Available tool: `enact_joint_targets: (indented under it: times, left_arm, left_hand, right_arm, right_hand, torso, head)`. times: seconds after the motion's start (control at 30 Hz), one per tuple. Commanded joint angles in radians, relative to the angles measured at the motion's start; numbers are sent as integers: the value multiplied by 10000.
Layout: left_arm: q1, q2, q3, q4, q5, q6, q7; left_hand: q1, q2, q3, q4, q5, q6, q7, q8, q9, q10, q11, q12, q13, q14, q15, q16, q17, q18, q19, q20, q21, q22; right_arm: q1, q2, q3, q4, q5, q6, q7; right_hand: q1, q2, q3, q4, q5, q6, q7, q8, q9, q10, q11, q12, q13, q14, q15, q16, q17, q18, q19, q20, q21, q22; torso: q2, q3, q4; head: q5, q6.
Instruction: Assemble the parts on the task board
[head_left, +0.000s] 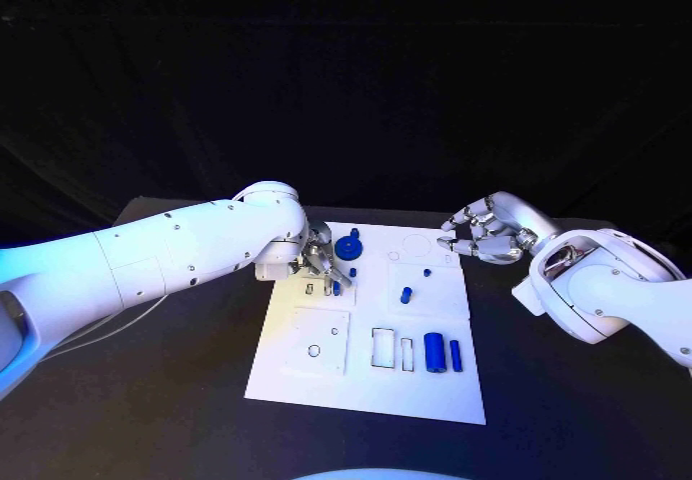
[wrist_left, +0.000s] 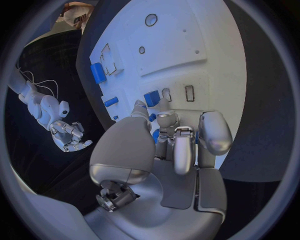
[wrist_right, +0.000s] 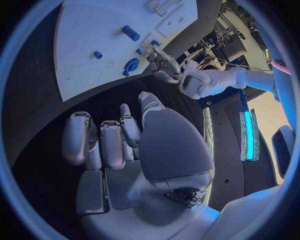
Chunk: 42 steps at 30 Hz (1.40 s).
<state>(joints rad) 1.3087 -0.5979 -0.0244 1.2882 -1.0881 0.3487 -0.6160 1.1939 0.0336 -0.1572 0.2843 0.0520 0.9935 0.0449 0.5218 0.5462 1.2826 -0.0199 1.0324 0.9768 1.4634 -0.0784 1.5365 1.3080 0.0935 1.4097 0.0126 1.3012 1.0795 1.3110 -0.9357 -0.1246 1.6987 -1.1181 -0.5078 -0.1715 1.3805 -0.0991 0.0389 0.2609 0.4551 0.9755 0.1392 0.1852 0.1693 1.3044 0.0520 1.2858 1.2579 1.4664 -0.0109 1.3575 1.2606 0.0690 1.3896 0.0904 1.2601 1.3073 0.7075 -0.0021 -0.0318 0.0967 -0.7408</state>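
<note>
The white task board (head_left: 368, 375) lies mid-table. My left hand (head_left: 320, 262) is low over its far left part, fingers curled down between a blue gear (head_left: 351, 245) and an upright blue block (wrist_left: 152, 97). A small blue part (wrist_left: 152, 117) sits between the thumb and a fingertip; whether it is gripped is unclear. A blue peg (head_left: 405, 294) lies mid-board and two blue cylinders (head_left: 444, 353) lie near the front right. My right hand (head_left: 488, 232) hovers off the board's far right corner, fingers curled in, holding nothing.
Empty rectangular slots (head_left: 384, 347) and round holes (head_left: 315, 350) mark the board's near half. A faint circle outline (head_left: 418, 243) marks the far right corner. Black table (head_left: 173, 400) surrounds the board on all sides.
</note>
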Motion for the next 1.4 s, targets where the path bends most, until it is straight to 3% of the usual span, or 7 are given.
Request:
enact_joint_targets:
  times: [0.03,0.13,0.93,1.2,1.4]
  left_arm:
    - [0,16,3,2,90,99,134]
    - [0,21,3,5,111,134,144]
    - [0,14,3,-19,323,182,130]
    - [0,4,2,-17,557,213,126]
    - [0,-2,2,-21,640,214,113]
  left_hand:
    - [195,23,23,-65,-4,-89,24,47,45,9,-22,-24,-20,935,-27,36,2196,-43,-83,34,71,-6]
    - [446,48,41,-142,-4,-107,28,51,99,-2,-20,-49,-35,933,-25,31,2192,-40,-106,40,76,-5]
    - [482,75,35,-130,-5,-105,31,54,119,0,-18,-52,-35,936,-23,37,2202,-42,-111,45,83,5]
    - [960,387,265,-255,1,-147,25,3,186,-66,-24,-197,-155,938,-25,39,2210,-26,-171,60,64,-39]
    - [1112,426,345,-304,2,-178,38,-70,183,-121,-14,-302,-244,939,-17,40,2214,-24,-191,64,61,-47]
  right_arm:
    - [-8,11,2,3,-87,102,-25]
    - [-9,13,2,5,-87,103,-27]
    - [-17,39,2,-10,-87,78,-25]
    - [-23,41,2,-14,-87,81,-24]
    - [-25,45,2,-18,-87,76,-21]
  right_hand:
    - [28,81,57,-17,68,-50,-16,55,7,63,12,47,-6,343,-98,-8,3,40,66,-25,-23,674]
    - [28,81,57,-17,68,-50,-16,55,7,63,12,47,-6,343,-98,-8,3,40,66,-25,-23,674]
    - [3,84,59,5,111,-51,-11,60,6,62,17,48,-8,345,-96,-15,-1,41,69,-26,-33,671]
    - [-18,79,52,18,115,-51,-9,63,6,68,19,54,-3,347,-94,-14,3,39,73,-25,-30,674]
    - [-18,79,52,18,115,-51,-9,63,6,68,19,54,-3,347,-94,-14,3,39,73,-25,-30,674]
  torso:
    - [3,1,5]
    - [2,-2,8]
    - [9,-2,8]
    - [5,6,5]
    - [6,3,4]
  head:
    - [-8,-12]
    - [-11,-20]
    - [-4,-23]
    - [10,-43]
    - [14,-35]
